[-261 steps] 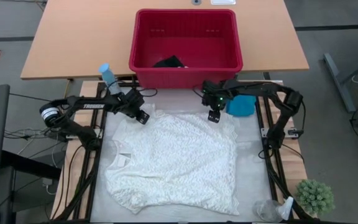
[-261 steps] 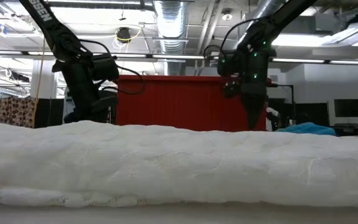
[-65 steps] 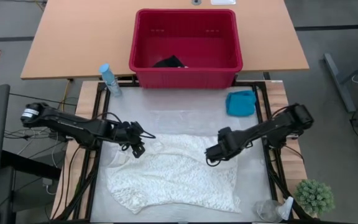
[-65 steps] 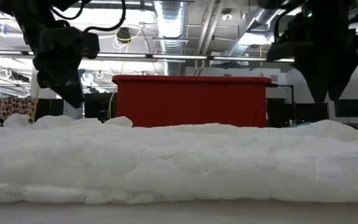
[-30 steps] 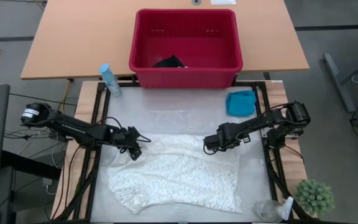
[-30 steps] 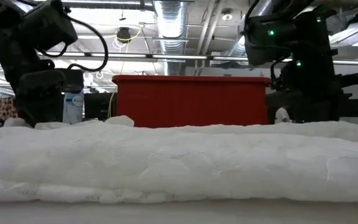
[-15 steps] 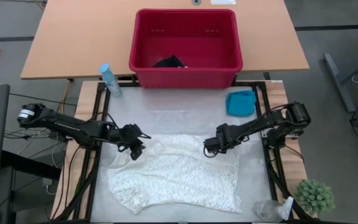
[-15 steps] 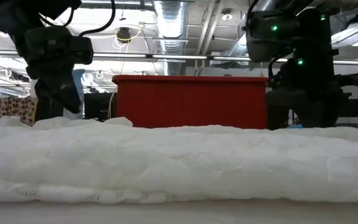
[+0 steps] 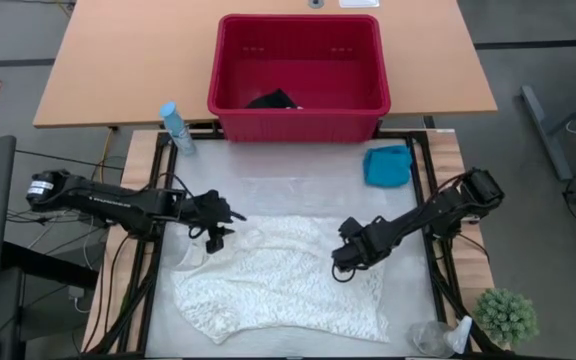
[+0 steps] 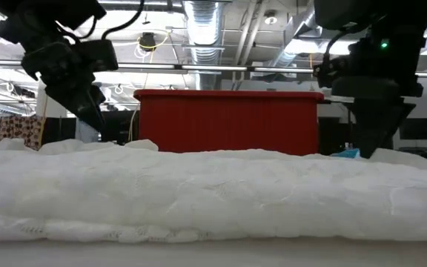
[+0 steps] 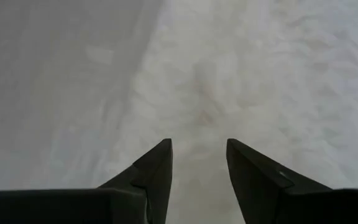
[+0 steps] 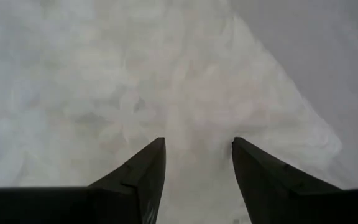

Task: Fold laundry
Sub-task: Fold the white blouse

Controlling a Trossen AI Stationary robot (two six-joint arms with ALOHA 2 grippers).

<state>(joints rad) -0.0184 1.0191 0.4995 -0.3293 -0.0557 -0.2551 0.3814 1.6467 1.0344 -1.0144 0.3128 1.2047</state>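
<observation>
step: first fold laid | large cream-white lacy cloth: far edge doubled toward the near side | left gripper, right gripper: both released, empty, hovering over fold corners

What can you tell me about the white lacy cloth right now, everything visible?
The white lacy cloth is a cream, textured garment lying spread but rumpled on the grey work surface, its far edge bunched toward the middle. A small label shows near its left side. The left pincer and right pincer, both open, hover at its far corners, holding nothing.
</observation>
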